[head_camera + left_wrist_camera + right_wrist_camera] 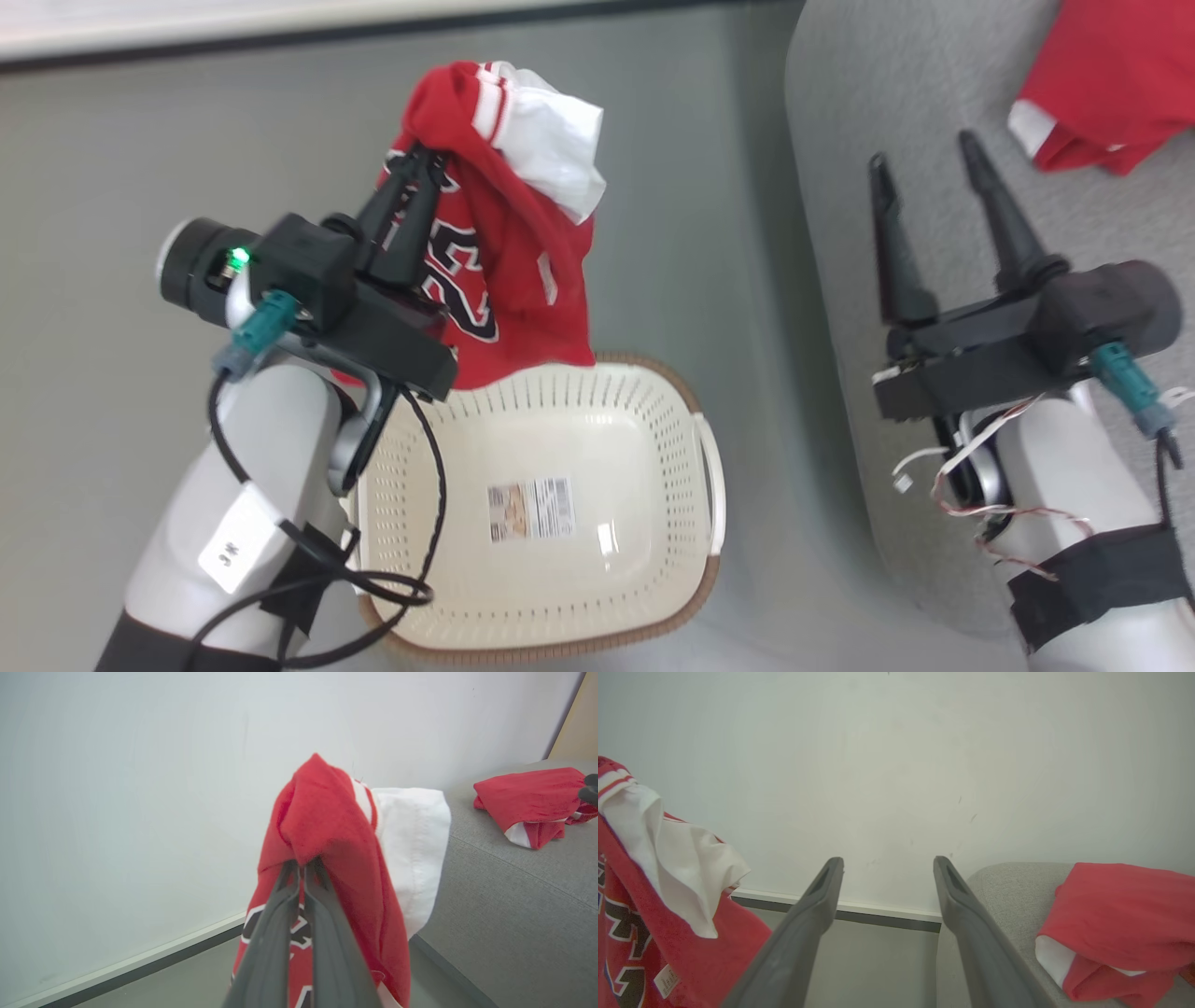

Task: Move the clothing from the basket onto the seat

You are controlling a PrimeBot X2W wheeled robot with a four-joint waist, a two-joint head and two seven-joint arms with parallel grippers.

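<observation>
**Jersey hangs from the left gripper above the basket**

The left gripper [422,161] is clamped on the red jersey [523,271], its two dark fingers pressed together with a fold of cloth pinched at their tips. The jersey is lifted clear of the basket's inside and hangs as one long drape. Its long axis runs from the pinched, bunched top down to a loose hem that, in the head view, overlaps the far rim of the basket [695,411]. Whether the hem touches that rim cannot be told.

At the top the cloth bunches into a rounded hump over the fingertips. A white flap, edged by a red-and-white striped band, flops toward the sofa side. Black lettering outlined in white shows on the soft, matte red cloth below the fingers, and the right wrist view shows a small white tag near the hem.

The basket is a rounded cream plastic tub with perforated walls, a brown woven-look rim and a smooth, glossy bottom bearing a printed sticker [530,510]. It stands on the grey floor [112,140] just beside the sofa [887,93], a grey upholstered piece with a rounded corner, coarse weave and a stitched seam.

A second red garment [1111,84] with white trim lies crumpled on the sofa cushion.

The right gripper [922,154] hovers over the sofa's edge near that garment, its tapered fingers spread apart and holding nothing.
</observation>
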